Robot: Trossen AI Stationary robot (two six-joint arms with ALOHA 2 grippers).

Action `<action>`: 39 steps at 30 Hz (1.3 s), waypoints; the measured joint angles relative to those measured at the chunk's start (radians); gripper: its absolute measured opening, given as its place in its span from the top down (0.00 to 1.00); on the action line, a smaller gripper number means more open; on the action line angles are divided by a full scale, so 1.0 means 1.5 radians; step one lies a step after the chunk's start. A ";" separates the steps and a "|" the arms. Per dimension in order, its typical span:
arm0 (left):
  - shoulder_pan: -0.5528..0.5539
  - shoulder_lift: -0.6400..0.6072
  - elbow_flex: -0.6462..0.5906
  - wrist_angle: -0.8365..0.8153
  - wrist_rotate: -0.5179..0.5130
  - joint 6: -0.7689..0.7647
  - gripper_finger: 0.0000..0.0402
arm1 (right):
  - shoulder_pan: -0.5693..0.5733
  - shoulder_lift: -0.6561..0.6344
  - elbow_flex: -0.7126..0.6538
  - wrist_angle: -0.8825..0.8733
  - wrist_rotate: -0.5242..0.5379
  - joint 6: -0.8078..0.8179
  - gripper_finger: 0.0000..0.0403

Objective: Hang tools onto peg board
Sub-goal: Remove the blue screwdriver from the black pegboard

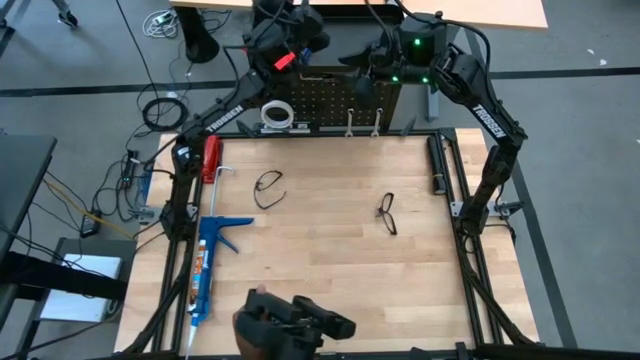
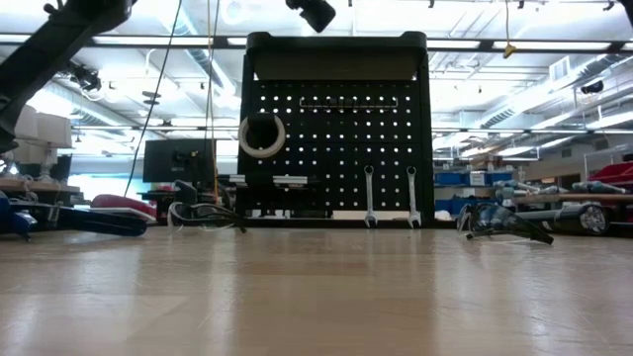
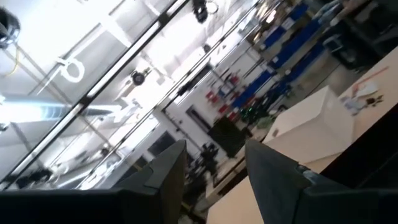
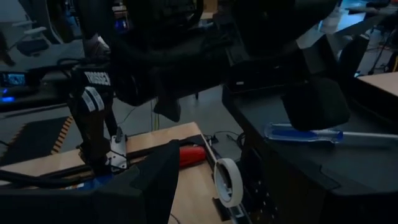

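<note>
From the high view I see the peg board (image 1: 330, 100) at the table's far edge, the white tape roll (image 1: 277, 113) and two silver wrenches (image 1: 362, 125) already on it, and two safety glasses (image 1: 268, 187) lying on the table (image 1: 330, 260). Both arms reach up over the board's top. The low view confirms tape roll and wrenches hanging. In the left wrist view, the left gripper (image 3: 214, 180) points toward the ceiling, fingers apart and empty. In the right wrist view, the right gripper (image 4: 242, 149) has its fingers spread, and the blue-handled screwdriver (image 4: 305, 133) lies on the board's top; whether it is released I cannot tell. I judge it best to withdraw slowly, watching the screwdriver.
</note>
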 joint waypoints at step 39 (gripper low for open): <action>0.074 0.036 0.001 -0.122 0.166 -0.006 0.57 | 0.014 -0.004 0.000 0.002 0.003 0.042 0.43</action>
